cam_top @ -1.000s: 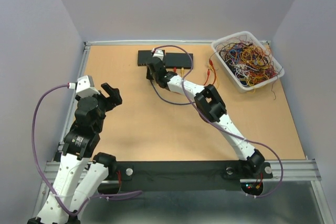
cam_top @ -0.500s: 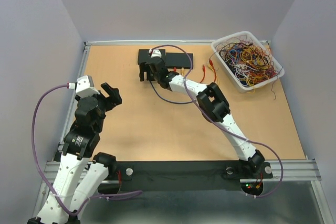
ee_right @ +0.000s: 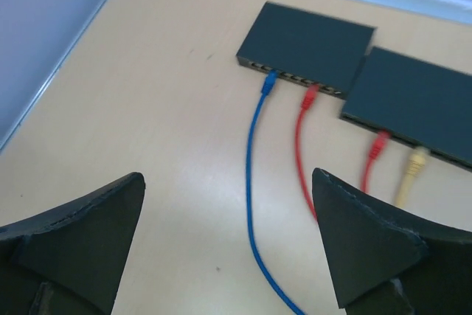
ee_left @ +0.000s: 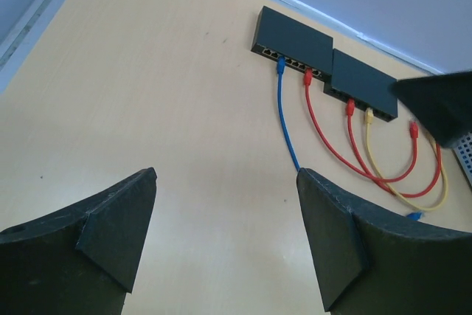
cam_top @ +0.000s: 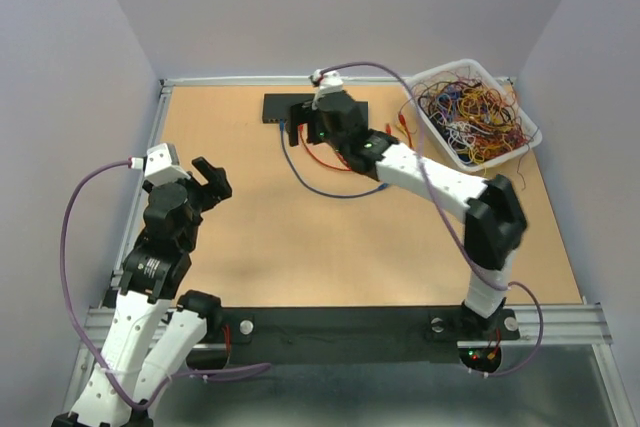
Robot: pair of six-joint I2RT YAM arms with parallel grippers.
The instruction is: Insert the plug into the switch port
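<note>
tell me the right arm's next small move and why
Probably retreat the right end effector up and away from the switch. It is open and holds nothing, and the blue plug already sits in a port, its cable trailing just below. Whether the plug is fully seated cannot be told.

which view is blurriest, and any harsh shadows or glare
Right wrist view: softest, the black box-shaped switch and thin blue cable look smeared. Left wrist view: crisper, but the left end effector's fingers are near silhouettes. Top view: even light, only a faint shadow on the tan wooden tabletop by the left arm.
</note>
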